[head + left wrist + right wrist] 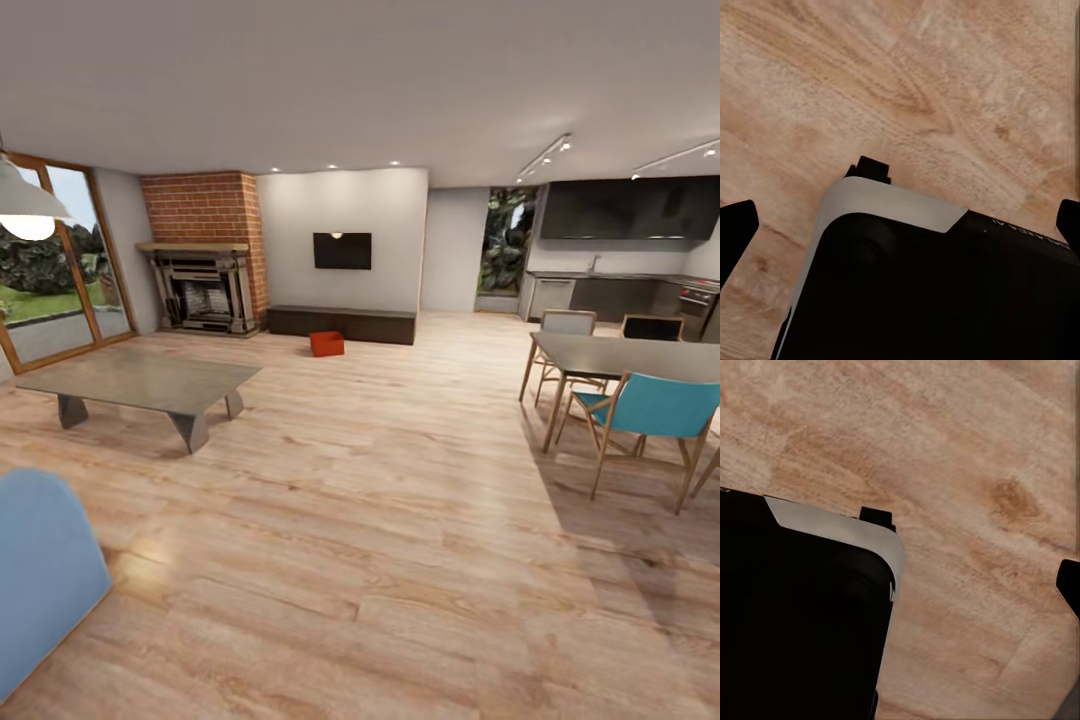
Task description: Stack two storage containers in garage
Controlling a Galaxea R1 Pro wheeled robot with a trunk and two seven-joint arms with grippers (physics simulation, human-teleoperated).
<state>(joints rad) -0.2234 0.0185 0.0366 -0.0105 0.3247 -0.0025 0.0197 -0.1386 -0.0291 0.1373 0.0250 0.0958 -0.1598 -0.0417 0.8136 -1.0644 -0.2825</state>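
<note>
One orange-red storage container (326, 343) sits on the light wood floor at the far side of the living room, just in front of the low dark TV bench (342, 323). It is far from me and from both arms. The left wrist view shows my left gripper (900, 225) open, its dark fingertips (736, 229) at the two picture edges, above my black and grey base (930, 292) and the plank floor. My right gripper (900, 585) hangs over the same floor; one fingertip (1069, 583) shows at the picture edge, set wide. Nothing is held.
A grey coffee table (140, 383) stands at the left and a blue sofa corner (40, 570) is close by at lower left. A dining table (630, 356) with a teal chair (650, 415) is at the right. A brick fireplace (205, 260) and kitchen (620, 270) line the back.
</note>
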